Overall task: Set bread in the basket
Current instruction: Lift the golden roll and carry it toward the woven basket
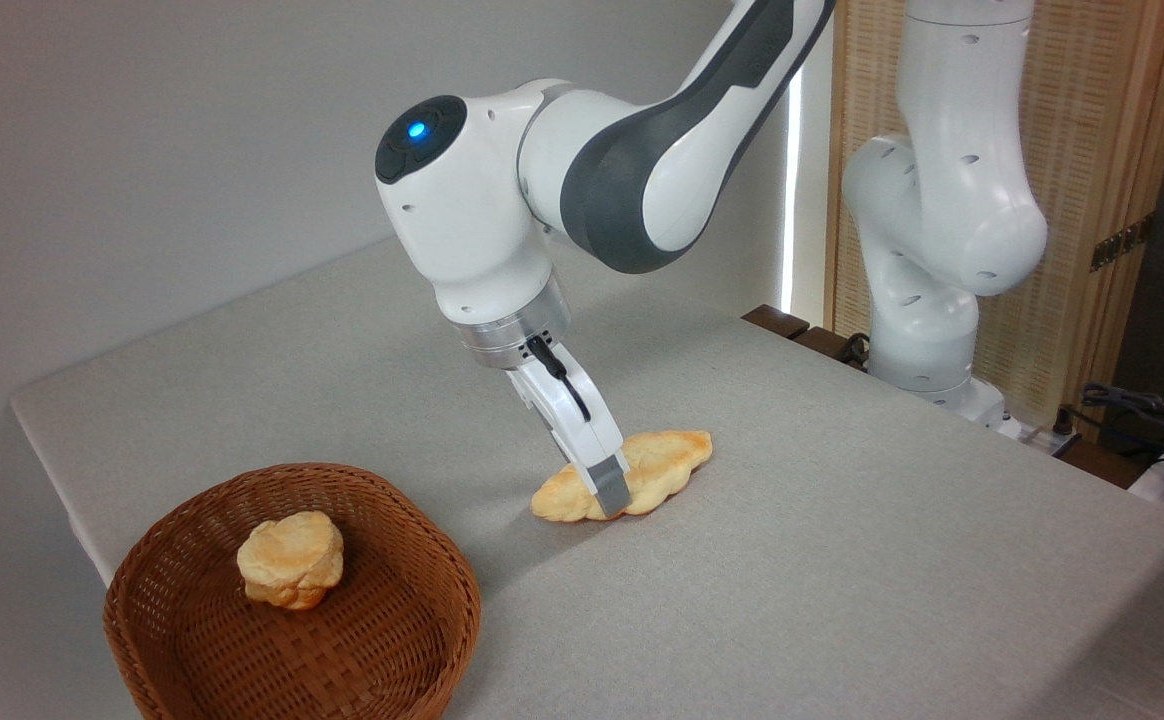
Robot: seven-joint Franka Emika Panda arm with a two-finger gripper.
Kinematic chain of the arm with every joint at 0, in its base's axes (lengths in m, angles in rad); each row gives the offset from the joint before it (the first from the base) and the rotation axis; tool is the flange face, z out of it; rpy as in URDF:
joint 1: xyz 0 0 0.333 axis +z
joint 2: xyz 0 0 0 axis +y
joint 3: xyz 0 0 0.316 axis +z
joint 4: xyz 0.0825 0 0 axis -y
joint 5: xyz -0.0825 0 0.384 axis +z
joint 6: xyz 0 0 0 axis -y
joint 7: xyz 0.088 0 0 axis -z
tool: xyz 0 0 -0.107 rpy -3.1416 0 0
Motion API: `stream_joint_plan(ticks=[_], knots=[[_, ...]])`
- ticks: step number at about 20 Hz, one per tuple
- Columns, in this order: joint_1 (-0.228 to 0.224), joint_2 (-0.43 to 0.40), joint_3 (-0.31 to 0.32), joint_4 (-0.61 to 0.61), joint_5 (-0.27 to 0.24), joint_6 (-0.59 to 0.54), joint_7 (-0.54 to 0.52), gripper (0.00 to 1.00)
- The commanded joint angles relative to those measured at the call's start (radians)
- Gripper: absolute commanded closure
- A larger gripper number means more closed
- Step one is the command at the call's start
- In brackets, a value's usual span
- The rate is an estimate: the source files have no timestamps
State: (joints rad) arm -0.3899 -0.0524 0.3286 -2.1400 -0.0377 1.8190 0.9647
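Note:
The bread (667, 458), a long golden braided pastry with pointed ends, lies flat on the grey table, right of the basket. My gripper (604, 487) is down at the pastry's left half, tilted, with its near grey fingertip (610, 497) in front of the pastry's near side. The far finger is hidden behind the hand and the pastry, so the grip is unclear. The basket (462, 590), round, shallow and reddish-brown wicker, stands at the front left corner of the table, apart from the gripper.
A small round puffy bun (290, 560) sits inside the basket. The base of my white robot arm (942, 230) stands at the table's far right edge, with cables (1142, 410) beside it. The table's left edge (52, 470) runs close to the basket.

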Motion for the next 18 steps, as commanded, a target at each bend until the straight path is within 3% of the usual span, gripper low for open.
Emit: stream_joint_plan(ticks=[1, 7, 9, 11, 18], knots=[[-0.003, -0.009, 0.006, 0.018, -0.001, -0.033, -0.007, 0.58], [-0.001, -0.012, 0.004, 0.095, -0.016, -0.069, -0.012, 0.57], [-0.001, -0.012, 0.003, 0.127, -0.047, -0.069, -0.017, 0.54], [-0.001, -0.012, 0.006, 0.161, -0.073, -0.063, -0.018, 0.54], [0.0, -0.009, 0.001, 0.253, -0.091, 0.006, -0.018, 0.55]])
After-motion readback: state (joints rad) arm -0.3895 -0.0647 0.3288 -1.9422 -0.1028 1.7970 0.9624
